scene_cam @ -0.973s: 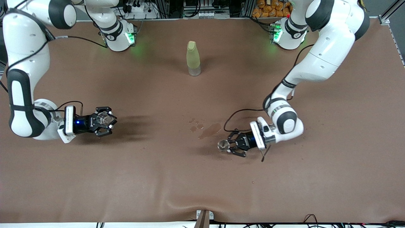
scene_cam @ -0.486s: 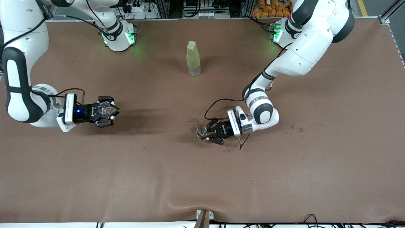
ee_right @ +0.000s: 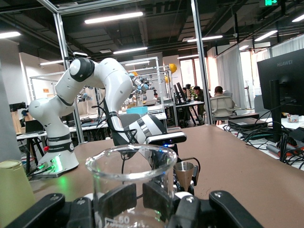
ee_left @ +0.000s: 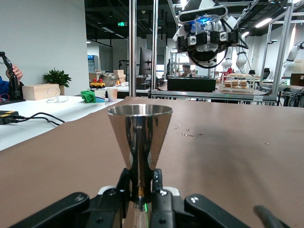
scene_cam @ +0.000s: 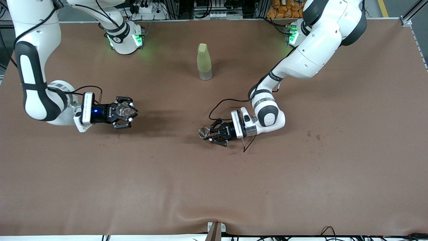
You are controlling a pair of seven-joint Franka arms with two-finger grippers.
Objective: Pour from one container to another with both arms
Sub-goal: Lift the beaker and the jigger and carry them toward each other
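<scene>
Beaker [scene_cam: 123,110] clamped in right tool [scene_cam: 124,112], carried toward bench [scene_cam: 214,187] centre; grey-rim cup [scene_cam: 203,132] clamped upright in left tool [scene_cam: 214,134], shifted toward 9 o'clock. Gap narrowed; pour not yet begun.

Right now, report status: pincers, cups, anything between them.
Right pincer shut on glass cup, upright, in the air. Left pincer shut on metal cup, upright over table centre. Cups apart, no pour yet. Bottle stands nearer the bases, off the path.

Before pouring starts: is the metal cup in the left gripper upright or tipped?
Upright. The metal cup stands vertical in the left gripper, its rim level and mouth up.
</scene>
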